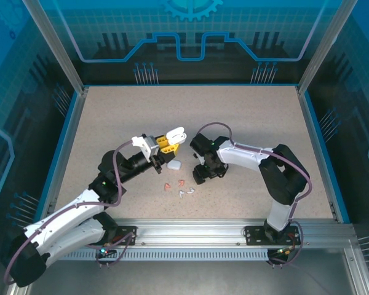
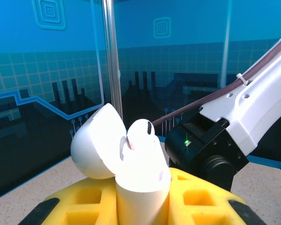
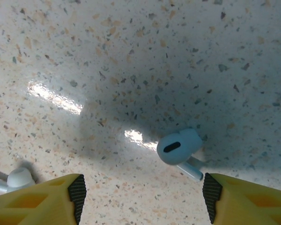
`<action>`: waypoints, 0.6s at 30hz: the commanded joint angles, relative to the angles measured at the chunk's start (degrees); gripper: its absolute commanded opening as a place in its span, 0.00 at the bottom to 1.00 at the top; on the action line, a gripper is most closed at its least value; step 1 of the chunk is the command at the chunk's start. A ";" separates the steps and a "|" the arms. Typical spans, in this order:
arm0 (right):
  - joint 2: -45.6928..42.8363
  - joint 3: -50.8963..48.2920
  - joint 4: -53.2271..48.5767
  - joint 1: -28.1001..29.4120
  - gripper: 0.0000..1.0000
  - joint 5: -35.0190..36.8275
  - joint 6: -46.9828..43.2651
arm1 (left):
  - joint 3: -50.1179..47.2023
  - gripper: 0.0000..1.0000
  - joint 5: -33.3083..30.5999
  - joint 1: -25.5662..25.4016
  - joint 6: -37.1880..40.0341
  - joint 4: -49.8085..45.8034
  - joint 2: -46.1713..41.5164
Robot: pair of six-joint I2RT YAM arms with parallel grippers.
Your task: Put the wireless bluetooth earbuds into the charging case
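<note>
My left gripper point(image 1: 166, 144) point(image 2: 143, 201) is raised off the table, its yellow fingers point(image 2: 79, 201) shut on a white charging case point(image 1: 177, 133) point(image 2: 141, 187). The case's lid point(image 2: 96, 143) is flipped open to the left, and one white earbud point(image 2: 141, 135) sits in it. My right gripper point(image 1: 200, 177) point(image 3: 140, 192) points down at the table, open, with nothing between its fingers. A white earbud point(image 3: 180, 147) lies just inside its right finger point(image 3: 234, 199), and another white earbud point(image 3: 16, 180) lies outside the left finger. Two salmon-red earbuds point(image 1: 166, 186) point(image 1: 181, 182) and two white ones point(image 1: 186, 192) lie in front.
A second white case point(image 1: 174, 165), closed, rests on the speckled table point(image 1: 246, 123) below the left gripper. The right arm's forearm point(image 2: 253, 108) is to the right of the held case. Blue walls and metal posts ring the table.
</note>
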 commanded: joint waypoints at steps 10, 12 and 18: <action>1.50 -0.67 0.27 0.23 0.63 -0.89 0.03 | -0.16 0.00 -1.13 -0.34 1.01 0.17 -0.35; 0.88 -1.25 0.42 0.48 0.61 -1.59 0.48 | -0.08 0.00 -1.13 -0.34 1.01 0.04 -0.34; -2.74 -1.43 -0.35 0.32 0.62 0.09 1.94 | 0.05 0.00 -1.21 -0.30 1.26 -0.10 -0.25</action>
